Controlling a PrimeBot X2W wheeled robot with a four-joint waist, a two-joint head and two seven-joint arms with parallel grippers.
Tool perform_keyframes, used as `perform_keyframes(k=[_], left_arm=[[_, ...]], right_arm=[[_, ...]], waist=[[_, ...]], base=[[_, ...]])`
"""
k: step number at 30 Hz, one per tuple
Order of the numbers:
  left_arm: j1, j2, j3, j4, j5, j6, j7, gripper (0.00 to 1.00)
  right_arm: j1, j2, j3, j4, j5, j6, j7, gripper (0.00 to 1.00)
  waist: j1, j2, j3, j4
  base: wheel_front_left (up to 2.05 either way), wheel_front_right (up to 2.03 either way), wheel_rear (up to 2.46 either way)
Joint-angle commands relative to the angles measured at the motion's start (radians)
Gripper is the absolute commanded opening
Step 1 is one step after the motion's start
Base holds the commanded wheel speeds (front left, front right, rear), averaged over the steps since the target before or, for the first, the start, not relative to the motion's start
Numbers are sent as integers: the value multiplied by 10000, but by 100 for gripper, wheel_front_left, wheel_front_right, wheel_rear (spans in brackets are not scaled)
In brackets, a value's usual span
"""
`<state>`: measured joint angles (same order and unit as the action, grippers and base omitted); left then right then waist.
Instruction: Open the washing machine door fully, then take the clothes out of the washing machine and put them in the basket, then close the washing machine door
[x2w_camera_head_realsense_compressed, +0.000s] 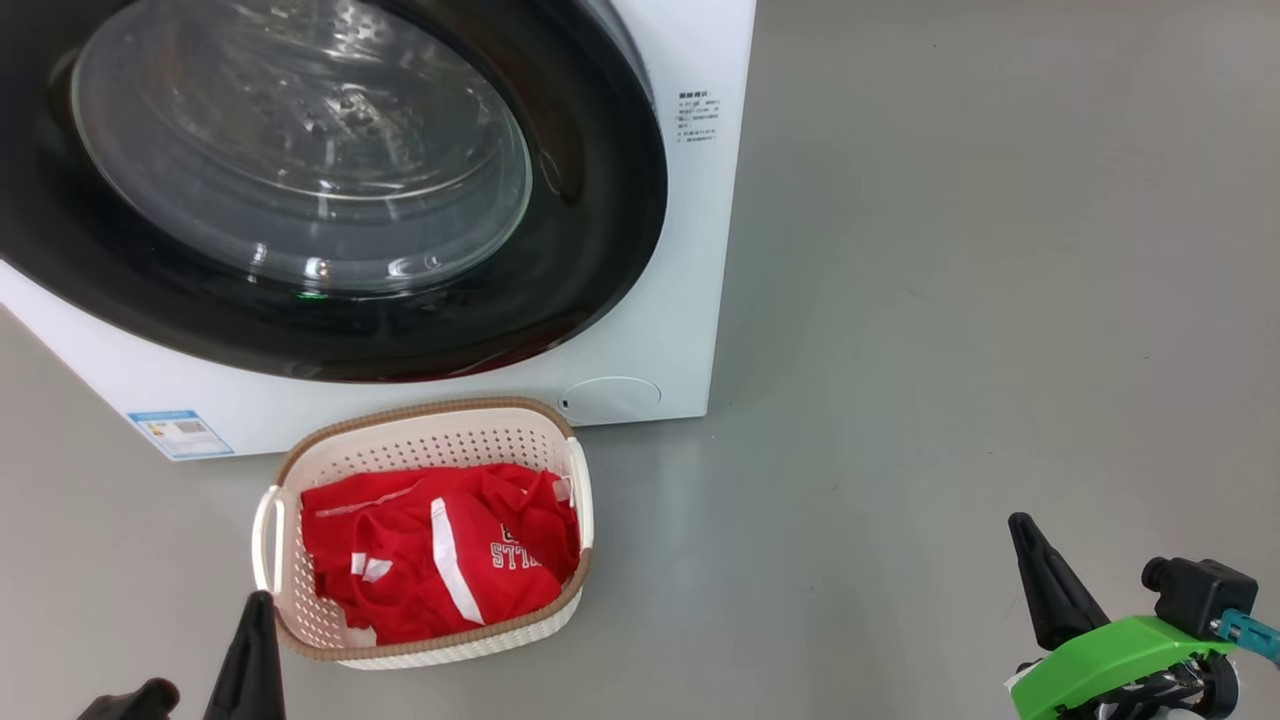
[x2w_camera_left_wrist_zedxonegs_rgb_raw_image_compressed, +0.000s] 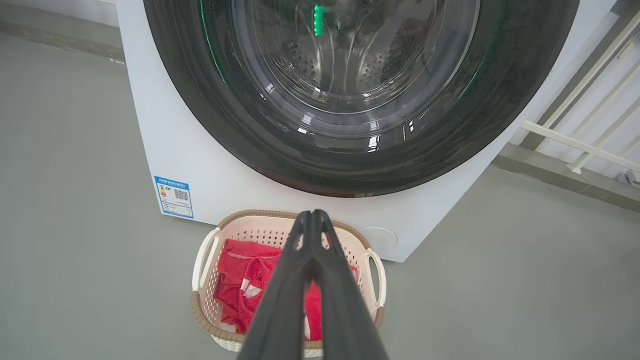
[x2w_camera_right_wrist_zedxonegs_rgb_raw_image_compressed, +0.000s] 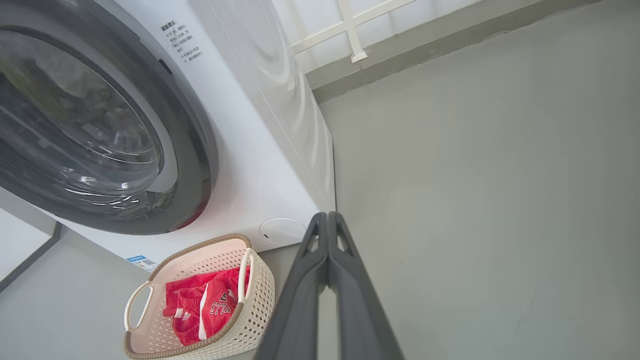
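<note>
The left gripper (x2w_camera_left_wrist_zedxonegs_rgb_raw_image_compressed: 312, 214) has its jaws pressed together on nothing, the two dark fingers meeting at the tips. In the left wrist view they point towards the basket (x2w_camera_head_realsense_compressed: 430, 415) and cross over its middle. In the head view, the finger that shows rises just beside the basket's near left corner, apart from the rim. The right gripper (x2w_camera_right_wrist_zedxonegs_rgb_raw_image_compressed: 327, 216) is likewise closed and empty. It hangs over bare floor (x2w_camera_head_realsense_compressed: 950, 300), well to the right of the basket and nearer than the machine's right front corner.

The clothes (x2w_camera_head_realsense_compressed: 420, 560) lie inside the basket as a crumpled red heap with white stripes and white lettering. How many garments make up the heap cannot be told. The basket stands on the floor just in front of the washing machine (x2w_camera_head_realsense_compressed: 690, 250), below the washing machine door (x2w_camera_head_realsense_compressed: 560, 250). Whether its far rim touches the white front cannot be told. The door sits shut, flush against the front, and steel drum shows through its glass.

There is one machine, one door, one basket and two grippers. Low on the front are one blue sticker (x2w_camera_head_realsense_compressed: 180, 433), left of the basket, and one round cap (x2w_camera_head_realsense_compressed: 610, 398), just right of the basket's far rim.
</note>
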<state>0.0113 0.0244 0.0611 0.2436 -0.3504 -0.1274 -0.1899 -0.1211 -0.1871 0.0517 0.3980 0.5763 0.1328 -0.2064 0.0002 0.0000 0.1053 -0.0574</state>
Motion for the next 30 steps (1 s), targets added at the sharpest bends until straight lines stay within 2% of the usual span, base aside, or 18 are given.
perform_keyframes(k=[1,30], left_arm=[[-299,132,111,-185,-394,-5,61,0],[-541,166,227,-131,-3688,-13,867,0]], right_arm=[[-104,-48,-84,-296,399,-4,86,0],[-35,286,-441,-633,3140,-8,873,0]], waist=[[-2,0,-23,14],[-2,0,-293,166]], base=[[0,0,0],[0,0,0]])
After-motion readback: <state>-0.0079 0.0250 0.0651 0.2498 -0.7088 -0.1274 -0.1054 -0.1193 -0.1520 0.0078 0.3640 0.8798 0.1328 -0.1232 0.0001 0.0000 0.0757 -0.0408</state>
